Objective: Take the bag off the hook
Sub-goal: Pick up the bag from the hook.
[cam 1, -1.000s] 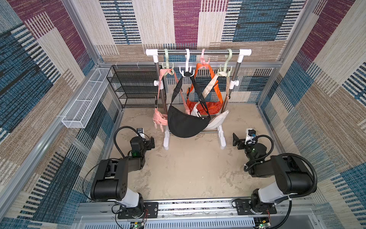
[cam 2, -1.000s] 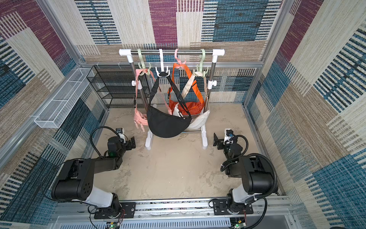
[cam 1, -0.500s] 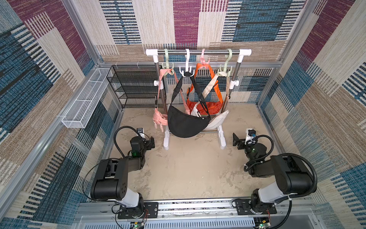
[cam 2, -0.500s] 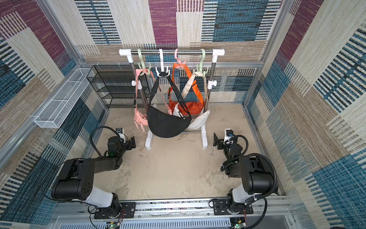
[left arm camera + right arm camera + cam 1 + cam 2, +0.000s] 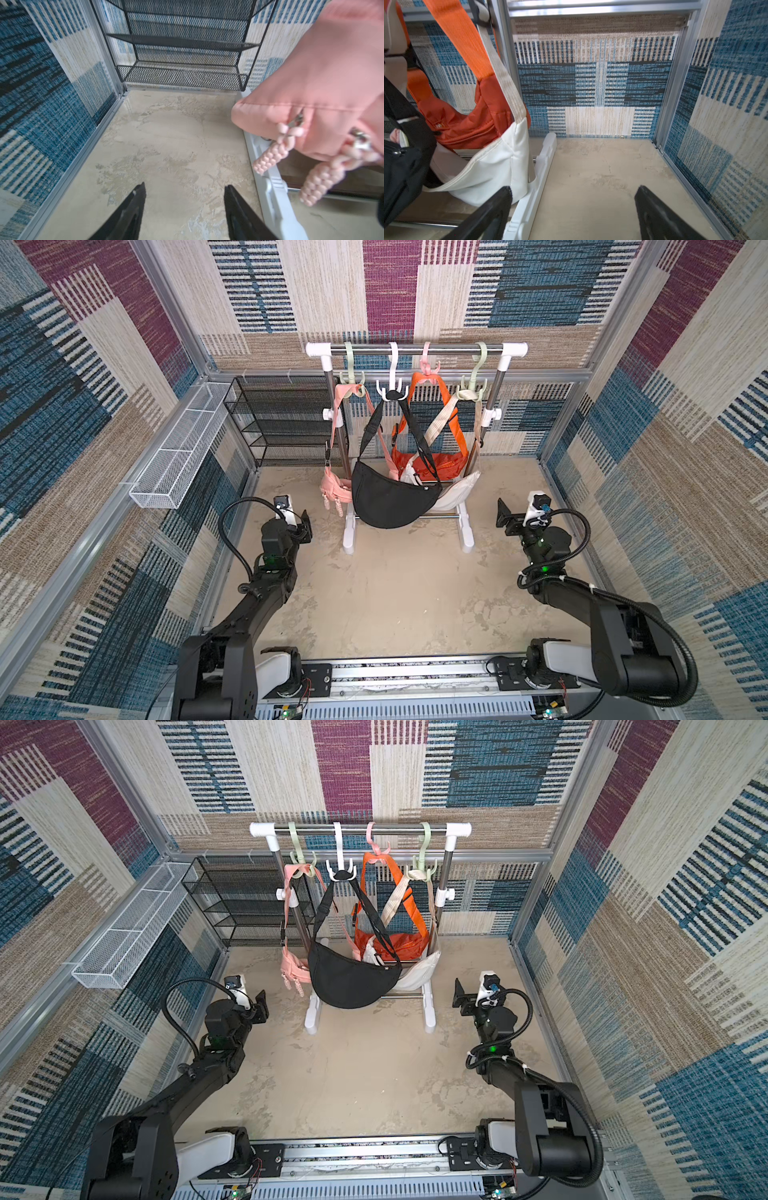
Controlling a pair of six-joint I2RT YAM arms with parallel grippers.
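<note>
Several bags hang from a rail (image 5: 415, 350) on a white rack, seen in both top views. A pink bag (image 5: 334, 489) hangs on a green hook (image 5: 352, 381), a black bag (image 5: 390, 502) on a white hook (image 5: 392, 385), an orange bag (image 5: 440, 462) on a pink hook (image 5: 426, 373), and a white bag (image 5: 459, 491) on a green hook (image 5: 471, 389). My left gripper (image 5: 306, 522) is open and empty, raised above the floor beside the pink bag (image 5: 311, 83). My right gripper (image 5: 505, 514) is open and empty beside the white bag (image 5: 492, 166).
A black mesh shelf unit (image 5: 286, 418) stands in the back left corner. A white wire basket (image 5: 174, 464) is fixed to the left wall. The rack's white feet (image 5: 349, 531) reach forward onto the floor between the arms. Patterned walls close in on both sides.
The left jaws have narrowed somewhat and are still open. Both grippers have risen; the bags stay where they were.
</note>
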